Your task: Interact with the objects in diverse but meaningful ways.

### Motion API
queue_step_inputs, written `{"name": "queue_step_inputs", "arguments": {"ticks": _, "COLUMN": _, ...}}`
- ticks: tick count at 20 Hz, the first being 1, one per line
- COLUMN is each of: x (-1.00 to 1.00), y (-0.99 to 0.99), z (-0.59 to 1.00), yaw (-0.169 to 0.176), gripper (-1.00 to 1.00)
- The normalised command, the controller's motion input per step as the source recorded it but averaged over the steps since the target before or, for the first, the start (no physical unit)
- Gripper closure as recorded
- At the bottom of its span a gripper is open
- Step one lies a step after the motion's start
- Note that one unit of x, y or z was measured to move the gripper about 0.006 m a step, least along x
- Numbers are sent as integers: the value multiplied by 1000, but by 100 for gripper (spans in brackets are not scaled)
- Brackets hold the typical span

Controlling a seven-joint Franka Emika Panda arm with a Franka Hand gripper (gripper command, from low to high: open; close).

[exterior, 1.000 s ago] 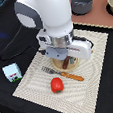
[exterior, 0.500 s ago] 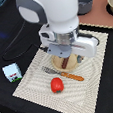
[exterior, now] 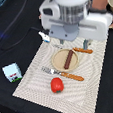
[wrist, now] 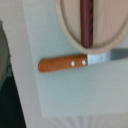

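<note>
Underneath, a striped placemat (exterior: 91,91) (cream) covers a black table (exterior: 18,16).

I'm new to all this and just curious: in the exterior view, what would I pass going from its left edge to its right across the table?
Milk carton → fork → tomato → sausage on the plate → knife.

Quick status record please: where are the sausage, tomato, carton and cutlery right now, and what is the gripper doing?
sausage: lying on the plate
tomato: on the placemat, near the fork
milk carton: upright, off the mat on the exterior view's left
knife: beside the plate's rim
gripper: above the plate, fingers not visible, state unclear
</note>
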Motion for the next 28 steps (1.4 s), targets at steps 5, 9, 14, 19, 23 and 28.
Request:
{"name": "queue_step_inputs", "arguments": {"ticks": 5, "x": -402, "y": 148, "z": -132, "yaw": 108, "gripper": -100}}
{"name": "queue_step_inputs", "arguments": {"ticks": 9, "x": -579, "y": 191, "z": -177, "yaw": 181, "gripper": -100}}
{"name": "queue_step_inputs", "arguments": {"ticks": 14, "x": -636, "y": 199, "z": -279, "yaw": 176, "gripper": -100}}
{"name": "queue_step_inputs", "arguments": {"ticks": 19, "x": -695, "y": 266, "z": -386, "yaw": 168, "gripper": -100}}
{"name": "queue_step_inputs", "arguments": {"ticks": 23, "x": -851, "y": 178, "z": -588, "yaw": 139, "gripper": -100}}
{"name": "queue_step_inputs", "arguments": {"ticks": 28, "x": -957, "y": 107, "z": -757, "yaw": 108, "gripper": -100}}
